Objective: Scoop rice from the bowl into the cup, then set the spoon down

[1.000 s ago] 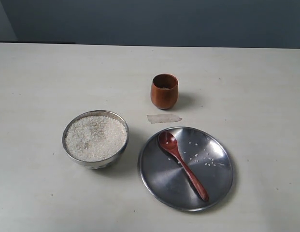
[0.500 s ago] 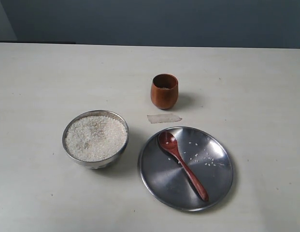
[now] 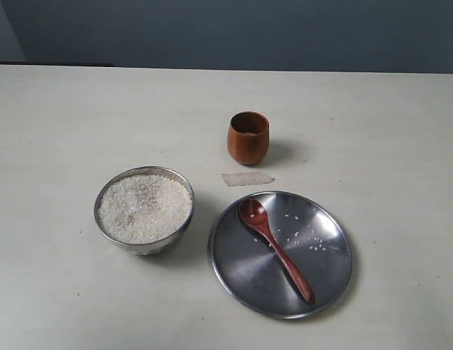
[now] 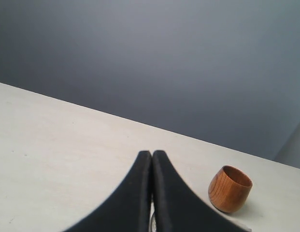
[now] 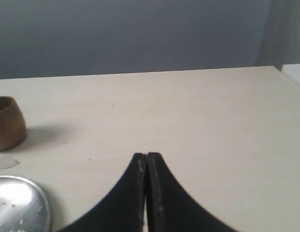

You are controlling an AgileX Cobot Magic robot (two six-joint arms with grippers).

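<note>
Surface: pale off-white table (image 3: 66, 109), dark blue-grey wall (image 3: 211, 29) behind.
Bowl: steel bowl (image 3: 138, 246) stands left of centre in the exterior view, upright, filled nearly to the rim.
Rice: white heap (image 3: 144, 208) in the bowl; loose grains (image 3: 295, 235) scattered on the plate beside the spoon.
Plate: wide flat steel plate (image 3: 248, 277), just right of the bowl, not touching it.
Spoon: wooden spoon (image 3: 273, 244) lies on the plate, scoop toward the cup, handle running to the near right rim.
Cup: reddish-brown cup (image 3: 248, 142) upright, beyond the plate; contents too small to tell.
Strip: small translucent strip (image 3: 247, 179) flat on the table between cup and plate.
Left gripper: left gripper (image 4: 151, 153) with fingertips pressed together, nothing between them, above bare table; cup off to one side.
Right gripper: right gripper (image 5: 146, 155) likewise closed and empty; cup and plate edge lie well apart from it.
</note>
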